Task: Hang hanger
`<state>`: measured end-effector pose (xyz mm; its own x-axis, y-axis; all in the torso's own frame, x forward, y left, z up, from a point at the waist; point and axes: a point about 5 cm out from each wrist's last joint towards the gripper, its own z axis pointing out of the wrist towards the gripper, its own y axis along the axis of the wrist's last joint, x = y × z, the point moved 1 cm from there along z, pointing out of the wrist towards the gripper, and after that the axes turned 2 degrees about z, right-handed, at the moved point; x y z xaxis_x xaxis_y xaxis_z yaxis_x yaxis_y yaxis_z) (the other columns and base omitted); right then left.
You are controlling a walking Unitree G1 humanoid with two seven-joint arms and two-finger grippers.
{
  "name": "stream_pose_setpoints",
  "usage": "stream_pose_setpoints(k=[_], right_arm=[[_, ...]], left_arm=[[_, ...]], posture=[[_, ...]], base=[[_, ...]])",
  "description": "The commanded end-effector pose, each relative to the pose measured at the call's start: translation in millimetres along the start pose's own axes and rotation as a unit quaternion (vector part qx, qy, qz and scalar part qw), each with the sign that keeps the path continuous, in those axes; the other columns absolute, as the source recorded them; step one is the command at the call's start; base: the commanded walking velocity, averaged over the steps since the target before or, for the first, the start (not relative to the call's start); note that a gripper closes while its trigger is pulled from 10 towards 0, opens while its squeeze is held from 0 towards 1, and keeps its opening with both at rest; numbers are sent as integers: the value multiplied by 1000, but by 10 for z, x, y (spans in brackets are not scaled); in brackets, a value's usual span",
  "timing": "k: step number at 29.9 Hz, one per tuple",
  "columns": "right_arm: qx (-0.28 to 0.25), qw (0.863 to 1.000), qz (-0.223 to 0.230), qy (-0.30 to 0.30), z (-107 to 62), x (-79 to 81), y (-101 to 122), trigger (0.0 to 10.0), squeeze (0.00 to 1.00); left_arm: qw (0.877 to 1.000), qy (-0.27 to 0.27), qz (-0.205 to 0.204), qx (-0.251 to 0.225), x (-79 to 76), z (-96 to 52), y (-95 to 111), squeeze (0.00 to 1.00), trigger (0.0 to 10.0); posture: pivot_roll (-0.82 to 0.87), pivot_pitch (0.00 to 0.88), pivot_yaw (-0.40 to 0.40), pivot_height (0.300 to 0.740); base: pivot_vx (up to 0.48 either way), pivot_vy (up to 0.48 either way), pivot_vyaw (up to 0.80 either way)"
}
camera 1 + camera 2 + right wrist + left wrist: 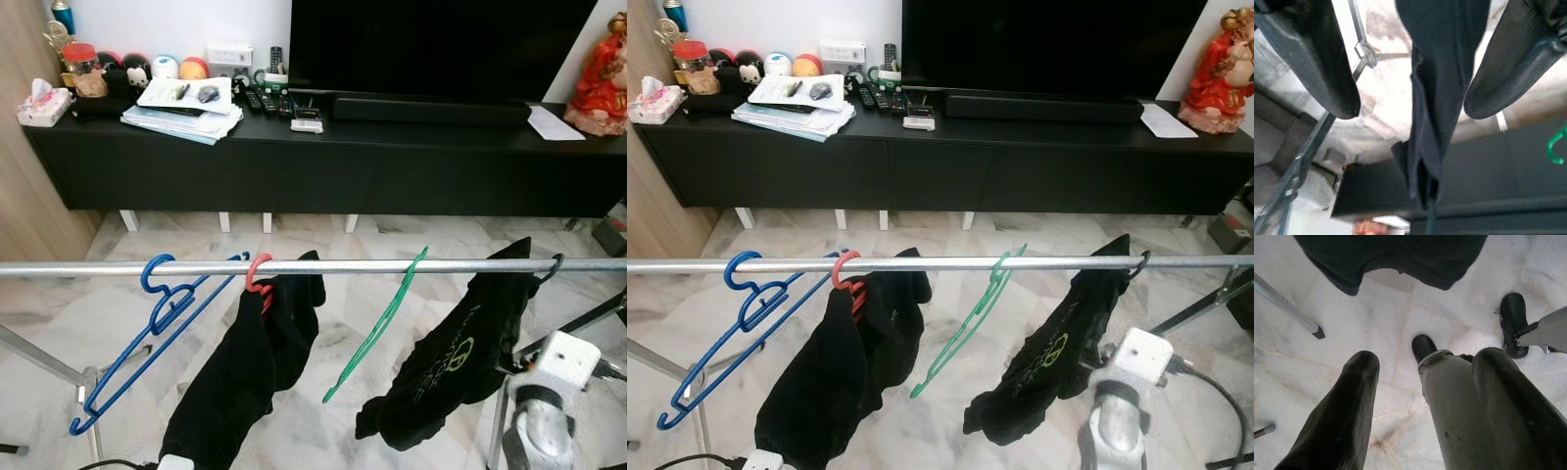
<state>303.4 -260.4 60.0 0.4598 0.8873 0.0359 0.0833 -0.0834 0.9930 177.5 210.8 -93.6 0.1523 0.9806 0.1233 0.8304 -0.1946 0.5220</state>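
Observation:
A silver rail (392, 265) runs across in front of me. From the left it carries an empty blue hanger (157, 323), a red hanger (257, 274) with a black garment (245, 372), an empty green hanger (377, 328) hanging askew, and a black hanger (554, 264) with a black printed shirt (451, 362). My right arm (544, 401) is raised below the rail's right end. Its gripper (1413, 107) is open and points roughly level at the black shirt (1435, 98), with the green hanger's hook (1558, 147) off to one side. My left gripper (1426, 358) is open, empty, and points down at the floor.
A long black TV console (343, 166) stands behind the rack with a TV (441, 44), papers (186, 113), a tissue box (44, 103) and a red figurine (600, 78). Rack legs (49, 367) slant over the marble floor. My own leg (1459, 411) shows under the left gripper.

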Motion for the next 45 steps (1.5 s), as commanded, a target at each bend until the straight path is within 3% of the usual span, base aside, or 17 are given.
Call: stream_pose_setpoints(k=[1, 5, 10, 18, 24, 26, 31, 40, 45], right_arm=[[9, 1000, -5, -8, 66, -25, 22, 10000, 0], [33, 999, 8, -13, 226, 52, 92, 10000, 0], [22, 1000, 19, -2, 261, 130, 153, 10000, 0], [-32, 999, 26, 20, 85, 199, 82, 10000, 0], [-65, 995, 20, 66, -208, 255, -14, 10000, 0], [-63, 993, 24, 93, -385, 251, -89, 10000, 0], [-57, 994, 20, 92, -430, 222, -105, 10000, 0], [-60, 993, 25, 102, -345, 321, 16, 10000, 0], [-53, 993, 26, 102, -358, 339, 10, 10000, 0]], left_arm=[[1000, -3, 7, 15, -8, -15, -97, 0, 10000], [1000, 2, 4, 15, -5, -11, -84, 0, 10000], [1000, 6, -10, 8, -8, -8, -62, 0, 10000], [1000, 8, -15, 5, 23, -20, -94, 0, 10000], [1000, 8, -17, 0, 37, -25, -93, 0, 10000], [1000, 8, -20, -4, 45, -26, -87, 0, 10000], [1000, 8, 4, -6, 53, -25, -69, 0, 10000], [1000, 7, -1, -6, 2, -15, -60, 0, 10000], [1000, 11, -7, -1, -2, -20, -92, 0, 10000]], posture=[[-87, 82, -54, 740], [-69, 88, -49, 740], [-64, 92, -51, 740], [-69, 105, -52, 740], [-68, 106, -57, 740], [-82, 103, -54, 740], [-89, 95, -53, 740], [-77, 76, -62, 740], [-75, 75, -63, 740]], base=[[0, 0, 0], [0, 0, 0], [0, 0, 0], [0, 0, 0], [0, 0, 0], [0, 0, 0], [0, 0, 0], [0, -480, 0], [0, 0, 0]])
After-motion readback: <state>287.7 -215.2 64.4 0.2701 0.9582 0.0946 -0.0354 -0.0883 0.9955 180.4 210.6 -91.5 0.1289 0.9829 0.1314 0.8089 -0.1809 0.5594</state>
